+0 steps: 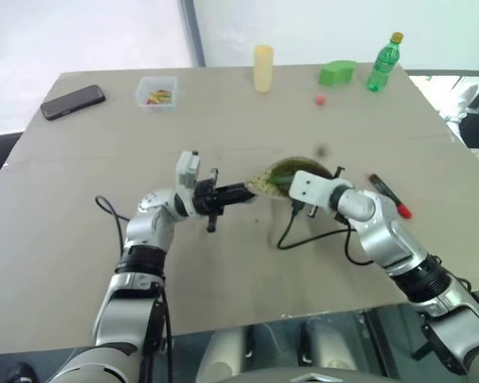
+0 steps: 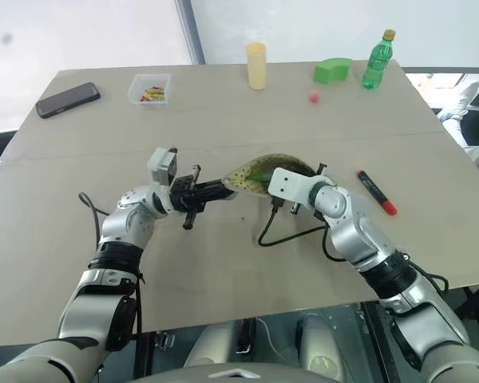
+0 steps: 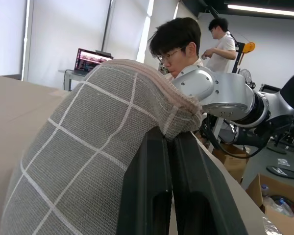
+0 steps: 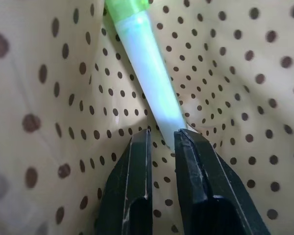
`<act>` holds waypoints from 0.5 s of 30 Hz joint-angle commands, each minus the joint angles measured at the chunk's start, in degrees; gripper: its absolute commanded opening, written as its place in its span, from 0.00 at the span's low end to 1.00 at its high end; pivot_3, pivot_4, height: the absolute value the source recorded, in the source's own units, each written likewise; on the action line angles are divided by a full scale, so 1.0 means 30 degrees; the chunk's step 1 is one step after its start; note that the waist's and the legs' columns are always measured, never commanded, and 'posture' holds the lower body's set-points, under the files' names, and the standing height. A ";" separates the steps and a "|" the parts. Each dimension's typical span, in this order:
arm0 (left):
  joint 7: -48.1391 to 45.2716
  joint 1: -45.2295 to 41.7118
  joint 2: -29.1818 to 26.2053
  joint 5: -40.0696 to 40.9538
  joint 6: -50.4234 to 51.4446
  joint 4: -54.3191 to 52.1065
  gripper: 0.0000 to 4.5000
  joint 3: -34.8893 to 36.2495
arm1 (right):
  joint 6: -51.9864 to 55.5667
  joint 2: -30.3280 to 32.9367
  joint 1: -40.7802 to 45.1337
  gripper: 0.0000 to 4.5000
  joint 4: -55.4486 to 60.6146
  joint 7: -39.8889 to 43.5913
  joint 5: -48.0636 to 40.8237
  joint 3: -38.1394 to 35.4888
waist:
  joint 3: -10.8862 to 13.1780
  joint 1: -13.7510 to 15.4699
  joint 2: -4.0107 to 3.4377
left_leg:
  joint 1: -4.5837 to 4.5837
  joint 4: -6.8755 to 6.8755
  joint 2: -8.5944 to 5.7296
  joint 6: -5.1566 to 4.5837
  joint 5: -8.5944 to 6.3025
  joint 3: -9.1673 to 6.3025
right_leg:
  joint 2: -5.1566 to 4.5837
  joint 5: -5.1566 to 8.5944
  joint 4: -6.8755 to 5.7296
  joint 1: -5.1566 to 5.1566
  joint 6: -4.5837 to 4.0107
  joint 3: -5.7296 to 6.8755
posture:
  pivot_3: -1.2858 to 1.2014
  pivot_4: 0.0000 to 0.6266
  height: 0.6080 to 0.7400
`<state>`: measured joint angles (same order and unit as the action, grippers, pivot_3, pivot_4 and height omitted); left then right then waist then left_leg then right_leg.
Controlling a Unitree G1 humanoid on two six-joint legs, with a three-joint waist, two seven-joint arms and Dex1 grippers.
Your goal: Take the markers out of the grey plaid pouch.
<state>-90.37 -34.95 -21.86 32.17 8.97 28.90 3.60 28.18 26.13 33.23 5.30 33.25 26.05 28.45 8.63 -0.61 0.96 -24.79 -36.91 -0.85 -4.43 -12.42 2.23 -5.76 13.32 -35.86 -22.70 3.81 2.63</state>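
The grey plaid pouch (image 1: 281, 171) is lifted off the table's middle, its mouth turned toward my right arm. My left gripper (image 1: 251, 191) is shut on the pouch's edge; the left wrist view shows the plaid fabric (image 3: 88, 147) pinched between its fingers (image 3: 147, 186). My right gripper (image 4: 162, 134) is inside the pouch against the speckled yellowish lining (image 4: 245, 98). It is open by a narrow gap, and the pale end of the bright green marker (image 4: 152, 83) lies just at its fingertips. The red marker (image 1: 389, 197) with a black end lies on the table to the right of the pouch.
Along the far edge of the table (image 1: 223, 263) stand a black phone (image 1: 73, 101), a clear box (image 1: 157, 92) of small items, a yellow cylinder (image 1: 263, 68), a green block (image 1: 337, 73) and a green bottle (image 1: 384, 62). A small red ball (image 1: 320, 100) lies nearby. Two people (image 3: 179, 41) are beyond the table.
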 commanded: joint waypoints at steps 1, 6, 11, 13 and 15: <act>-0.0455 -0.0250 -0.0030 0.0341 -0.0306 -0.0119 0.00 0.0455 | -0.1184 -0.0157 0.0441 0.18 -0.0825 -0.0951 0.1012 0.0134 | 0.0001 -0.0016 0.0001 | 0.0000 -0.0006 -0.0001 -0.0002 -0.0001 0.0001 | 0.0002 0.0000 0.0000 0.0003 0.0001 -0.0001 | 0.52 0.24 0.97; -0.0615 -0.0164 -0.0147 0.0206 -0.0466 0.0213 0.00 0.0568 | -0.1834 -0.0506 0.0496 0.27 -0.0759 -0.1094 0.1231 -0.0126 | 0.0001 -0.0028 0.0002 | 0.0006 -0.0040 0.0018 0.0000 0.0000 -0.0004 | 0.0030 0.0000 -0.0020 0.0004 0.0002 -0.0001 | 0.52 0.24 0.97; -0.0710 -0.0257 -0.0451 0.0204 -0.0866 0.0854 0.00 0.0321 | -0.1379 -0.0169 0.0153 0.64 0.0340 -0.0308 0.1315 -0.0399 | 0.0002 -0.0028 0.0002 | 0.0007 -0.0070 0.0023 -0.0001 -0.0001 -0.0010 | 0.0041 -0.0001 -0.0031 0.0007 0.0002 -0.0004 | 0.52 0.24 0.97; -0.0710 -0.0250 -0.0649 0.0322 -0.1086 0.1099 0.00 -0.0031 | -0.0618 -0.0288 0.0165 0.72 0.1065 0.0423 0.0883 -0.0647 | 0.0001 -0.0026 0.0003 | 0.0008 -0.0073 0.0023 -0.0002 -0.0001 -0.0011 | 0.0040 -0.0001 -0.0032 0.0008 0.0002 -0.0008 | 0.52 0.24 0.97; -0.0710 -0.0257 -0.0879 0.0355 -0.1615 0.1460 0.00 -0.0500 | 0.0537 -0.0518 0.0227 0.72 0.1987 0.1445 0.0234 -0.0913 | 0.0001 -0.0015 0.0003 | 0.0007 -0.0073 0.0024 -0.0002 -0.0001 -0.0017 | 0.0041 -0.0001 -0.0034 0.0007 0.0002 -0.0005 | 0.52 0.24 0.97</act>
<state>-91.73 -34.96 -23.80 31.85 5.91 32.87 2.94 27.04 24.77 33.86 7.24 35.24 28.17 28.28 8.63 -0.66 0.97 -24.76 -37.13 -0.78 -4.44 -12.42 2.17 -5.64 13.32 -35.96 -22.67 3.82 2.62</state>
